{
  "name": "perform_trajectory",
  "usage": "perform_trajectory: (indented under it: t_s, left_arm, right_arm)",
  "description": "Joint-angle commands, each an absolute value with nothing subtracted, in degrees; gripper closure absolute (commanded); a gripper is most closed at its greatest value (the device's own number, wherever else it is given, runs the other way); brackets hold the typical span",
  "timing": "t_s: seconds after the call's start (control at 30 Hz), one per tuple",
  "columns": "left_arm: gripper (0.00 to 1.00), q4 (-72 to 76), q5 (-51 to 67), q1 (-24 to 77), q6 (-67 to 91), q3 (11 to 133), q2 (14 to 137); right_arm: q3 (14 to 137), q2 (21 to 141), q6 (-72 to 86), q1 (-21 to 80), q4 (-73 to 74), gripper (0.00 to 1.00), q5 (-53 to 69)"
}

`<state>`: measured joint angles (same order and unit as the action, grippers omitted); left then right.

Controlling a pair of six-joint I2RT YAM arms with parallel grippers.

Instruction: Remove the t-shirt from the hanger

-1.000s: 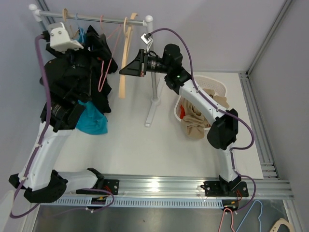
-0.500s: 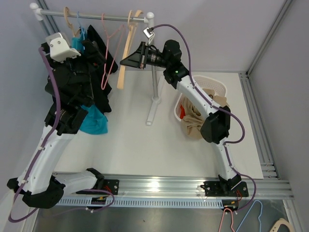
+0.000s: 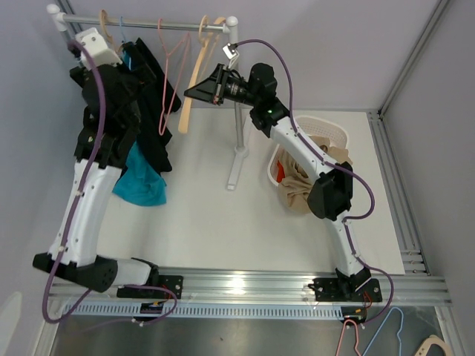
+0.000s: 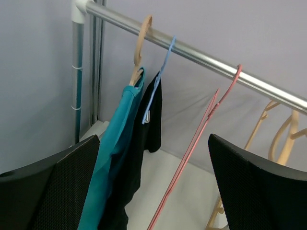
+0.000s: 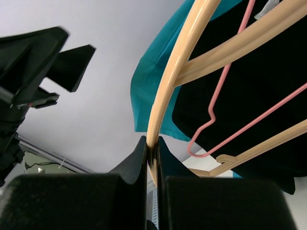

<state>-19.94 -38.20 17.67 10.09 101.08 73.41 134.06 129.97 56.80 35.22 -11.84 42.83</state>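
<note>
A teal t-shirt (image 4: 117,129) hangs on a beige hanger at the left end of the metal rail (image 4: 201,56); it also shows in the top view (image 3: 141,182). Next to it a black t-shirt (image 4: 144,139) hangs on a blue hanger. My left gripper (image 4: 153,191) is open and empty, just below the rail, facing both shirts and a bare pink hanger (image 4: 199,139). My right gripper (image 5: 151,148) is shut on the lower arm of a bare beige hanger (image 5: 168,91) that hangs near the rail's right end (image 3: 189,93).
The rack's post (image 3: 237,137) stands mid-table. A white basket (image 3: 330,132) with beige clothes (image 3: 297,185) sits on the right. More beige hangers (image 4: 283,139) hang on the rail. Loose hangers (image 3: 371,334) lie below the table's front edge.
My left arm has lowered and swung towards the left end of the rail. My right gripper has moved slightly sideways with the beige hanger still in it.
</note>
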Motion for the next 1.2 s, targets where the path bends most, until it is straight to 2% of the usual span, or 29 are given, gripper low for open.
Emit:
perform_trajectory:
  t_s: [0.0,0.23,0.73,0.77,0.8,0.83,0.87,0.9,0.97,1.0,1.17]
  left_arm:
    - [0.0,-26.01,-34.63,15.91,12.04,107.38,79.09]
    - [0.0,-35.94,-27.69,11.08,16.43,126.97,91.84]
    - [0.0,-33.75,-26.37,7.82,17.14,126.13,94.57]
    - [0.01,-33.49,-26.28,7.82,17.05,126.21,94.66]
    - [0.01,-33.23,-26.02,7.74,16.88,126.21,94.66]
    - [0.01,-32.96,-25.32,7.65,16.53,126.3,94.83]
    - [0.0,-32.87,-25.14,7.65,16.52,126.39,95.01]
    - [0.0,-32.52,-25.05,7.65,16.26,126.47,95.1]
    - [0.01,-32.43,-24.96,7.56,15.82,127.09,95.62]
    - [0.01,-32.43,-24.87,7.47,15.65,127.87,95.97]
    - [0.01,-30.15,-24.0,6.51,12.4,131.82,98.69]
  right_arm:
    - [133.6,129.99,56.52,35.33,-11.43,1.0,40.26]
    - [134.83,130.87,60.64,34.8,-12.48,1.0,37.62]
    - [128.41,127.97,71.63,36.3,-14.59,1.0,26.72]
    - [128.67,128.06,71.63,36.39,-14.85,0.97,27.07]
    - [128.76,128.14,71.2,36.3,-15.29,0.83,27.51]
    - [128.76,127.97,70.84,36.3,-14.86,0.6,27.51]
    - [128.67,127.71,69.71,36.3,-14.33,0.51,27.16]
    - [128.58,127.44,68.83,36.3,-14.85,0.48,27.68]
    - [128.67,126.83,67.94,36.3,-13.72,0.28,27.69]
    - [128.5,126.48,66.63,36.3,-13.28,0.23,27.77]
    - [126.57,122.79,64.16,36.47,-10.73,0.21,27.86]
